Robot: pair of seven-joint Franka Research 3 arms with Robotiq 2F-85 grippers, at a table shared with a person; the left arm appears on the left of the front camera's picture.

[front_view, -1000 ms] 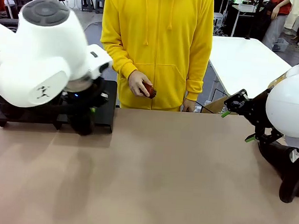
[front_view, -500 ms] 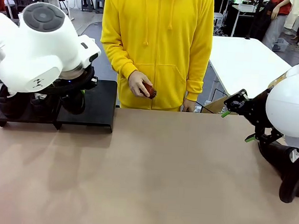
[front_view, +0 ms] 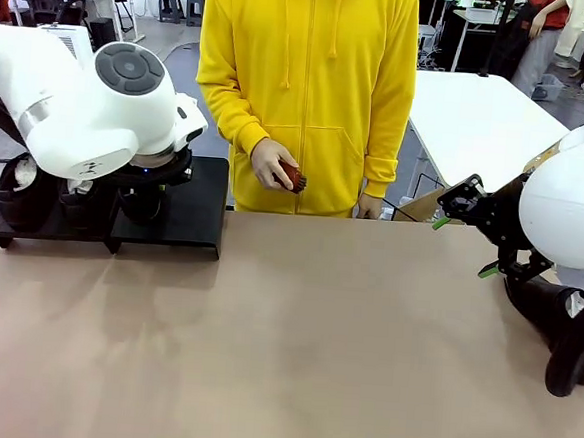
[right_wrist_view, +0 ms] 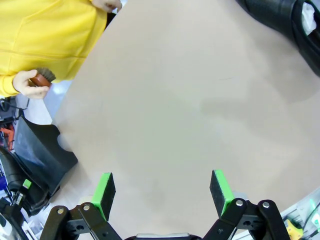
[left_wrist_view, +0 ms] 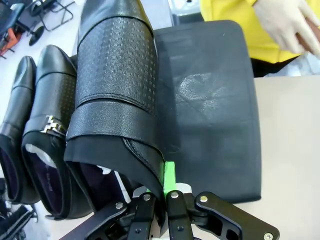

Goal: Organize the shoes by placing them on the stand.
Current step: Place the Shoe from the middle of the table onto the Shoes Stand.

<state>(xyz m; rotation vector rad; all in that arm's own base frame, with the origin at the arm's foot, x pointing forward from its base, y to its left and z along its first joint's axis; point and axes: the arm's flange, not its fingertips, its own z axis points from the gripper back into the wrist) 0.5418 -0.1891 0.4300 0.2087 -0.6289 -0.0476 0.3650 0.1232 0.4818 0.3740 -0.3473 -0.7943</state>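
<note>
In the left wrist view my left gripper (left_wrist_view: 163, 181) is shut on the collar of a textured black shoe (left_wrist_view: 117, 95). That shoe lies lengthwise on the black stand (left_wrist_view: 212, 115), beside two more black shoes (left_wrist_view: 55, 120), one with a metal buckle. In the front view the left arm covers the left part of the stand (front_view: 194, 212). My right gripper (right_wrist_view: 162, 194) is open and holds nothing above bare tabletop. Another black shoe (front_view: 564, 338) lies on the table at the right edge, under the right arm.
A person in a yellow hoodie stands at the far edge and holds a brown brush (front_view: 291, 177) in one hand (front_view: 271, 162). The tan tabletop (front_view: 304, 340) between the arms is bare. A white table (front_view: 479, 122) stands behind at the right.
My left arm has swung back and to the left over the stand with the shoe in its grip. The right arm and the person have not moved.
</note>
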